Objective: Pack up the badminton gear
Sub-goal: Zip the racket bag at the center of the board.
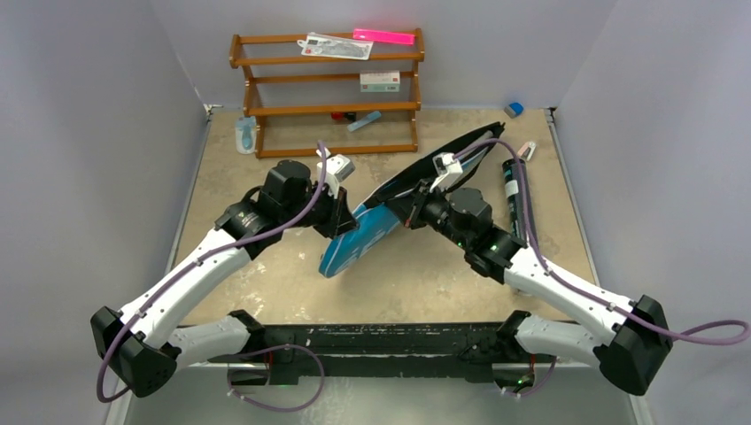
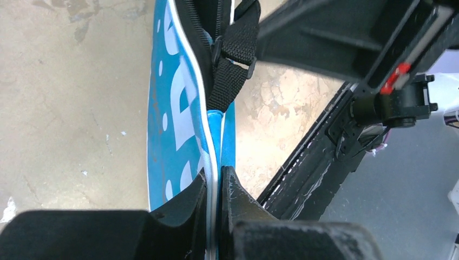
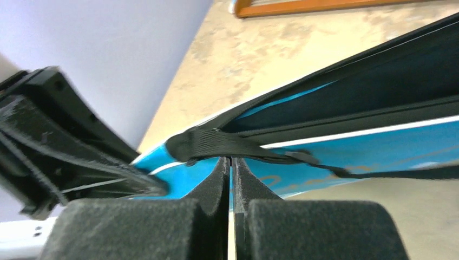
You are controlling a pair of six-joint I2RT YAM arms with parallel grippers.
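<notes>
Blue bag (image 1: 363, 237): mid-table, tipped on edge between both arms.
Left gripper (image 2: 214, 179): clamped on the bag's piped rim, likely to steady it.
Right gripper (image 3: 231, 163): fingers pressed together at black strap (image 3: 216, 143); can't tell if it's pinched.
Black tube (image 1: 511, 184): lying right of the bag, unpacked.

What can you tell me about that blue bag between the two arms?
The blue bag is racket-shaped fabric with pale lettering, white piping, a black lining and a black strap. It sits tilted and open over the table. The left pincer clamps its piped edge; the right pincer is shut by the strap.
</notes>
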